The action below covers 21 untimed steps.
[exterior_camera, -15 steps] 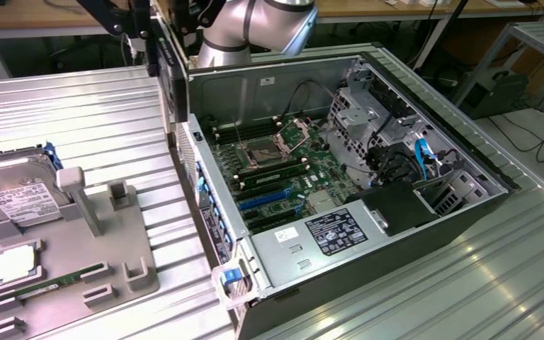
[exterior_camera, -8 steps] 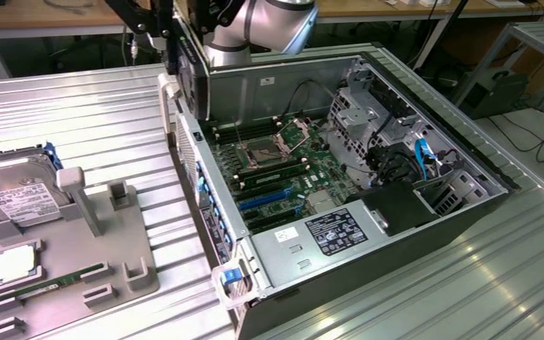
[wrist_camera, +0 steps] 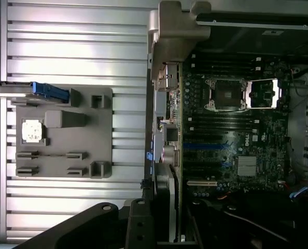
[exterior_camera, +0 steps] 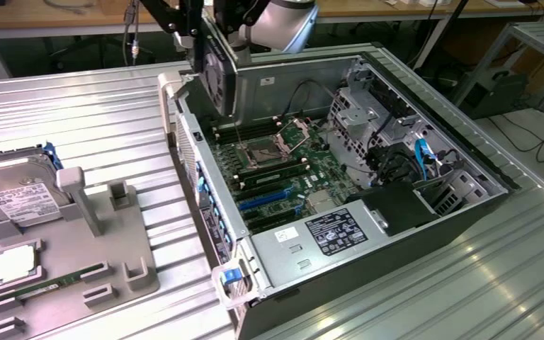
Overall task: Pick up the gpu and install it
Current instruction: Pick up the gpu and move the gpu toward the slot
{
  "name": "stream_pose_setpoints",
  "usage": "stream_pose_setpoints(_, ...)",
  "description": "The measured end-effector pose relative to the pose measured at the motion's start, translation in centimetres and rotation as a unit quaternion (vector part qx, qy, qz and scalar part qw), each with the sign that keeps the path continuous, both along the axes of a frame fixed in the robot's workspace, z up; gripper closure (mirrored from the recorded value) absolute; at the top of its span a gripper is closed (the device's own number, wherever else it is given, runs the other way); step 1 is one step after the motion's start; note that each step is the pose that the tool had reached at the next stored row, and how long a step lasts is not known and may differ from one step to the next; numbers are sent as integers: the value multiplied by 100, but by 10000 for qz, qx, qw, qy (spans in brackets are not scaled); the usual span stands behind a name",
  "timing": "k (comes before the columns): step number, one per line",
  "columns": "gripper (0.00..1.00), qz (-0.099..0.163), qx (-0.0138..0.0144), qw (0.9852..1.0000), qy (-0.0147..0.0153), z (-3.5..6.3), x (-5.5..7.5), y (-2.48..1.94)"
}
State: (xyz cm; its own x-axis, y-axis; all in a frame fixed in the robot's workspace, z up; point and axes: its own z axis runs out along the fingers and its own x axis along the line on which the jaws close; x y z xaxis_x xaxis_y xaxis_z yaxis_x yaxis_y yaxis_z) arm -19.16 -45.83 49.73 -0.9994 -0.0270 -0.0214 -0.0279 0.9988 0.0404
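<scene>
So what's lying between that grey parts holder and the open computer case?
Nothing: just a bare strip of ribbed metal table separates the grey holder from the computer case, as the exterior view shows.

Exterior view: set high, angled down across the ribbed table [exterior_camera: 83,113] onto the open computer case [exterior_camera: 461,133] at middle range, grey parts holder [exterior_camera: 111,255] toward the exterior view's left. Wrist view: looking straight down from well above, gpu [wrist_camera: 168,207] edge close to the lens. Shared by the 2 views: motherboard [exterior_camera: 300,170], processor socket [exterior_camera: 256,152], holder, table.
</scene>
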Motion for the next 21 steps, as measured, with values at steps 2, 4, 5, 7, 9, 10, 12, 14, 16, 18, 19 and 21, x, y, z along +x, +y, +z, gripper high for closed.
stream_pose_setpoints(2, 72, 0, 0, 10000, -1, -3, 59, 0)
stream_pose_setpoints(4, 72, 0, 0, 10000, -5, -8, 100, 0)
stream_pose_setpoints(5, 72, 0, 0, 10000, -7, -10, 123, 0)
stream_pose_setpoints(7, 72, 0, 0, 10000, -10, -15, 181, 0)
stream_pose_setpoints(9, 72, 0, 0, 10000, -13, -19, 252, 0)
stream_pose_setpoints(10, 72, 0, 0, 10000, -14, -22, 294, 0)
stream_pose_setpoints(12, 72, 0, 0, 10000, -18, -28, 394, 0)
stream_pose_setpoints(14, 72, 1, 0, 10000, -21, -34, 460, 0)
stream_pose_setpoints(16, 72, 2, 0, 10000, -23, -38, 530, 0)
stream_pose_setpoints(18, 72, 0, 0, 10000, -24, -41, 603, 1)
stream_pose_setpoints(19, 72, 1, -1, 10000, -24, -41, 649, 3)
stream_pose_setpoints(21, 72, 1, 0, 10000, -24, -42, 731, 7)
